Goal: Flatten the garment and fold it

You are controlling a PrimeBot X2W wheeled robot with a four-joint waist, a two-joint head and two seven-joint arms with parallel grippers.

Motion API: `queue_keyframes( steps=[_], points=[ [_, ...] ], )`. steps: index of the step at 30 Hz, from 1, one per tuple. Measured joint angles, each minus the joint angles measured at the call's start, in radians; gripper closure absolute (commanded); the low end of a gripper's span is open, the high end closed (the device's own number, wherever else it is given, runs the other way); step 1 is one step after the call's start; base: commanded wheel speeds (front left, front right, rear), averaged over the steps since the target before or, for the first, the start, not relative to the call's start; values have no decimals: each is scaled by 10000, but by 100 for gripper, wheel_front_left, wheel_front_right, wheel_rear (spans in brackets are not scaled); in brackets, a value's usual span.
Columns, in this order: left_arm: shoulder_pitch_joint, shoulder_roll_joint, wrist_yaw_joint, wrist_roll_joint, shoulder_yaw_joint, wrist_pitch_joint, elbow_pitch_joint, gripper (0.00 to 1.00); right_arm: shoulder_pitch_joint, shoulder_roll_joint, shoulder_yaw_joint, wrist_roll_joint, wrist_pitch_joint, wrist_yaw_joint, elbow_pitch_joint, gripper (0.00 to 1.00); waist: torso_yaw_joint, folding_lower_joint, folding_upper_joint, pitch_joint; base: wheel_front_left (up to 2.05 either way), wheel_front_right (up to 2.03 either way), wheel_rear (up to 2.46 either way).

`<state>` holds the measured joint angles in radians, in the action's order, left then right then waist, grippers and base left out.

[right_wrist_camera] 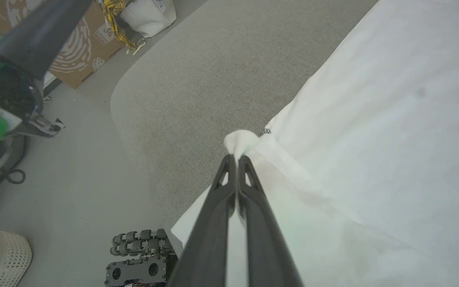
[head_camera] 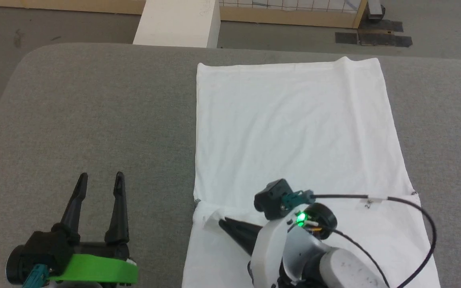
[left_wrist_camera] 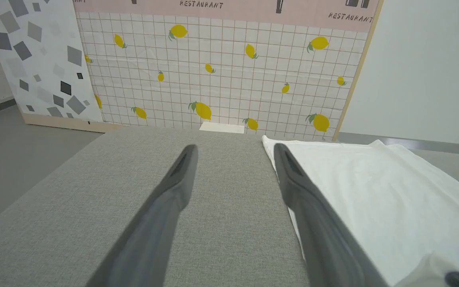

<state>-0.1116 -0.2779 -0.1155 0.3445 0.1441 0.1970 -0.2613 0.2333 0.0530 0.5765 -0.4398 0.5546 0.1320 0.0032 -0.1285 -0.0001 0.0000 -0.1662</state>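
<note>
The garment (head_camera: pixel 298 136) is a white T-shirt lying flat on the grey table (head_camera: pixel 94 112), a long panel running from the far edge toward me. My right gripper (head_camera: pixel 220 221) is shut on a small bunch of the garment's fabric at its near left edge; in the right wrist view the pinched cloth (right_wrist_camera: pixel 240 142) bulges just past the closed fingertips (right_wrist_camera: pixel 236 158). A bit of grey zigzag stitching (right_wrist_camera: pixel 266 131) shows beside that fold. My left gripper (head_camera: pixel 101 176) stands open over bare table to the left of the garment (left_wrist_camera: pixel 373 191), nothing between its fingers (left_wrist_camera: pixel 181 167).
A white box (head_camera: pixel 178 22) stands beyond the table's far edge, with a lemon-patterned panel (left_wrist_camera: pixel 221 71) behind it. On the floor to the left lie a cardboard box (right_wrist_camera: pixel 82 44), a woven basket (right_wrist_camera: pixel 2 255) and the robot's base parts (right_wrist_camera: pixel 142 255).
</note>
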Motion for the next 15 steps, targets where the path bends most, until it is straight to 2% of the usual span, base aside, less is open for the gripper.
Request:
queue_keyframes(
  steps=[3,4,5,7,11,15],
  points=[
    [10,12,2,4,38,27,77,0,24,-4,408,-2,-966,0,1266,100,-66,0,0,47,0,0,0],
    [12,15,2,6,48,27,104,0,58,-6,520,36,-1225,0,1592,56,-85,0,0,55,0,0,0],
    [18,23,2,13,63,27,136,0,146,2,658,136,-1561,0,1981,0,-108,0,0,63,0,0,0],
    [64,35,2,19,94,27,186,0,314,2,836,123,-2063,0,2429,0,-134,0,0,72,0,0,0],
    [103,35,4,48,96,36,205,0,590,-17,878,-639,-2625,0,2475,0,-78,0,0,55,0,0,0],
    [108,15,2,46,86,44,184,0,994,-36,-33,-700,-2840,0,2100,0,67,0,0,42,0,0,0]
  ],
)
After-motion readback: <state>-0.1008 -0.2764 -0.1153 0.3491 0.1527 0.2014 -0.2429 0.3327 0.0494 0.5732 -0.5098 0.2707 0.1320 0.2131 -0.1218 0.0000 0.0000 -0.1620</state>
